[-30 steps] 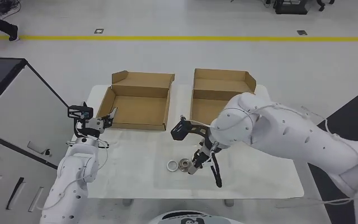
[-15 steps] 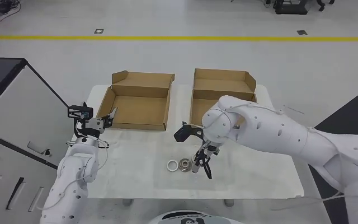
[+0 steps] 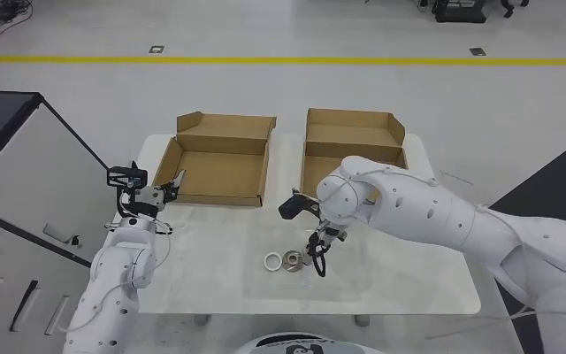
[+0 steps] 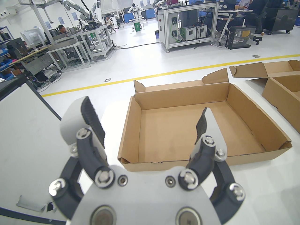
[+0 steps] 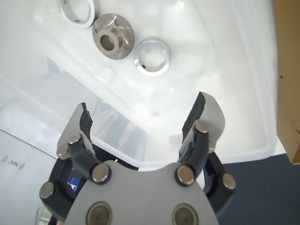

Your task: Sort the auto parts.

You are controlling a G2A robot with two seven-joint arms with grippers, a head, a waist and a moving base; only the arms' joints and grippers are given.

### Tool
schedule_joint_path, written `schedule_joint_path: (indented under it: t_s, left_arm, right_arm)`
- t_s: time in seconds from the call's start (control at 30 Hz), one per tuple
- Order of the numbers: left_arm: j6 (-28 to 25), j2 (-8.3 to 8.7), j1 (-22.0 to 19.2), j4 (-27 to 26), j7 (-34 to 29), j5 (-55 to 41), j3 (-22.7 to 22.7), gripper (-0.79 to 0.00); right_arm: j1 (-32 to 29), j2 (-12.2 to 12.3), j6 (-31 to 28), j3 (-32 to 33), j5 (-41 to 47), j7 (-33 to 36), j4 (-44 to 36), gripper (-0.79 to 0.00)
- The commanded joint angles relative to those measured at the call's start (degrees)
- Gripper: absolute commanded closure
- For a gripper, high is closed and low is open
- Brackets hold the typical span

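Your right gripper (image 5: 142,106) hangs spread and empty near the table's (image 5: 211,24) front edge, lined up to take the nearest ring (image 5: 151,56).

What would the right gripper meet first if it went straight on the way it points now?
Most likely the plain metal ring, the nearest part ahead of the open right gripper. Depth is unclear, so it may touch the white table just short of it.

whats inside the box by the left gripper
Nothing visible: the cardboard box shows only bare floor. Its near wall hides a thin strip of floor, and the left gripper's jaws cover a little more.
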Motion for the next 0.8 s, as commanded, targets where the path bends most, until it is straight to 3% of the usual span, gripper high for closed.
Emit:
schedule_joint_path:
  t_s: [0.0, 0.2, 0.37, 0.47, 0.53, 0.6, 0.77]
  left_arm:
    - [0.0, 0.0, 0.0, 0.0, 0.0, 0.0, 0.0, -0.785]
    - [0.0, 0.0, 0.0, 0.0, 0.0, 0.0, 0.0, -0.785]
    - [0.0, 0.0, 0.0, 0.0, 0.0, 0.0, 0.0, -0.785]
    - [0.0, 0.0, 0.0, 0.0, 0.0, 0.0, 0.0, -0.785]
    - [0.0, 0.0, 0.0, 0.0, 0.0, 0.0, 0.0, -0.785]
    - [0.0, 0.0, 0.0, 0.0, 0.0, 0.0, 0.0, -0.785]
    - [0.0, 0.0, 0.0, 0.0, 0.0, 0.0, 0.0, -0.785]
  right_arm:
    - [-0.2, -0.2, 0.3, 0.0, -0.3, -0.4, 1.2, -0.785]
    - [-1.1, -1.3, 0.9, 0.0, -0.6, -0.9, 4.3, -0.776]
    - [-1.5, -2.5, 0.8, 0.0, -1.2, -0.8, 6.8, -0.683]
    - [-1.6, -3.1, 0.7, 0.0, -1.8, -0.7, 7.7, -0.566]
    - [-1.6, -3.4, 0.6, 0.0, -2.1, -0.6, 8.3, -0.434]
    - [-1.7, -3.8, 0.4, 0.0, -2.3, -0.4, 8.8, -0.391]
    - [-2.2, -4.7, -0.2, 0.0, -3.0, 0.2, 9.9, -0.376]
